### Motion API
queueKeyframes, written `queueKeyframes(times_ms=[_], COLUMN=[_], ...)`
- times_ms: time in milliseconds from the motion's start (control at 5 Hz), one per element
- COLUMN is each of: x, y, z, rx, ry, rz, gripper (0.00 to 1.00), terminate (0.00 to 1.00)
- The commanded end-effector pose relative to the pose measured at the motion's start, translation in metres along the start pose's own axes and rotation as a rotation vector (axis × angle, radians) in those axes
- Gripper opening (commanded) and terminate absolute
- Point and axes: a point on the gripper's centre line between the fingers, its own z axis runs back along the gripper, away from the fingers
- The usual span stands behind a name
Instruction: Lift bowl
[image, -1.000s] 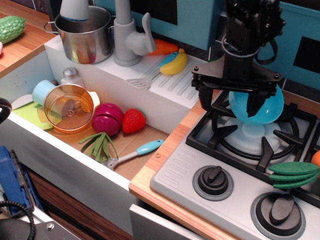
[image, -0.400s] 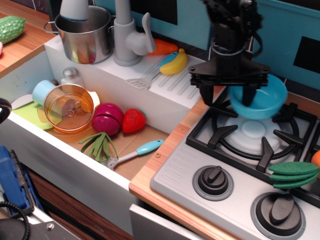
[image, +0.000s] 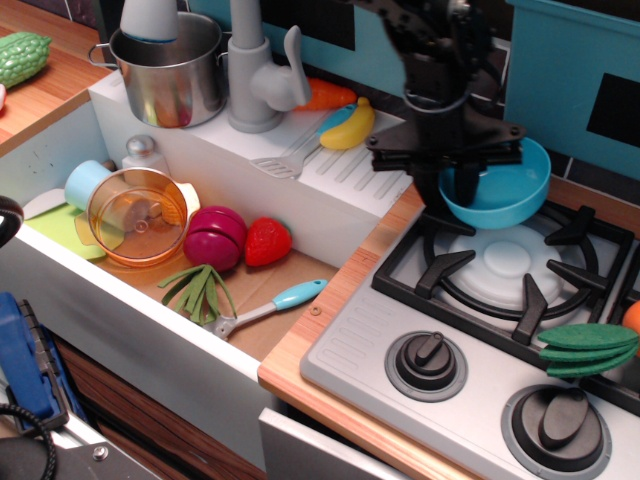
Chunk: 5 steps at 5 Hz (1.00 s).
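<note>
Jaws grip the bowl (image: 497, 187) above the burner (image: 508, 262); no writing legible.

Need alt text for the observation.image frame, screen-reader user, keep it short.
A black robot gripper holds a sky-blue bowl by its rim, still resting on the stove grate of a toy kitchen. To the left, a sink holds an orange bowl, toy strawberry and other play food; a steel pot sits behind.

one raised view, angled down across sink (image: 60, 165) and stove (image: 500, 300) (fairly close).
</note>
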Motion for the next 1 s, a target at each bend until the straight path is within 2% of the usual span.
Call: queueKeyframes(times_ms=[0,200,600,800], x=[0.003,0.005,-0.014,-0.02], y=[-0.01,-0.016,-0.028,-0.035], z=[0.034,0.065,0.124,0.137], rx=[0.022,0.066,0.174,0.204], ry=[0.016,0.06,0.022,-0.011], rz=[-0.06,-0.075,-0.165,-0.221], gripper=[0.0,0.0,0.0,0.0], terminate=[0.0,0.0,0.0,1.0])
